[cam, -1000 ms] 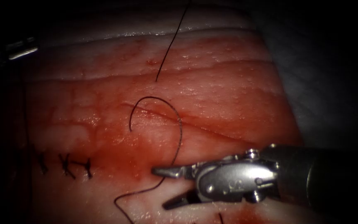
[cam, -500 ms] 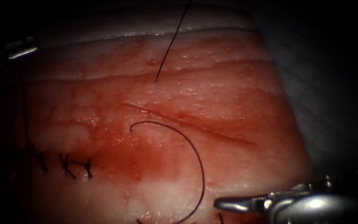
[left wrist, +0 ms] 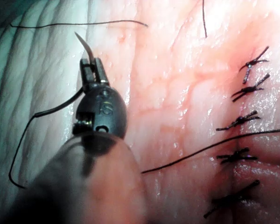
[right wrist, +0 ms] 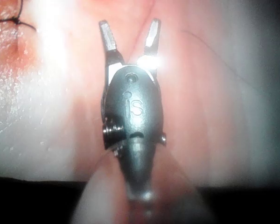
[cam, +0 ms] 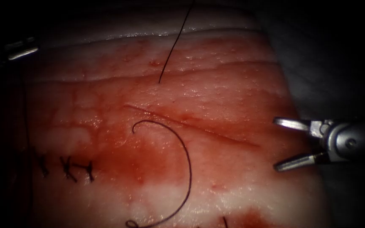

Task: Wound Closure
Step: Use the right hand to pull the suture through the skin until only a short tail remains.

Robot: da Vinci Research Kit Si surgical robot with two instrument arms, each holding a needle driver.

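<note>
needle (left wrist: 85, 46) clamped around its middle in left tool (left wrist: 94, 70), clear of tissue (cam: 216, 101); right tool (cam: 284, 143) gapes empty right of cut (cam: 191, 124), thread (cam: 182, 160) loose; best keep slack untangled.

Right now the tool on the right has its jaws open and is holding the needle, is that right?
Not quite. The right tool does have its jaws open, but it holds nothing, as the right wrist view shows. The needle is held by the left tool, jaws shut on it, in the left wrist view.
</note>
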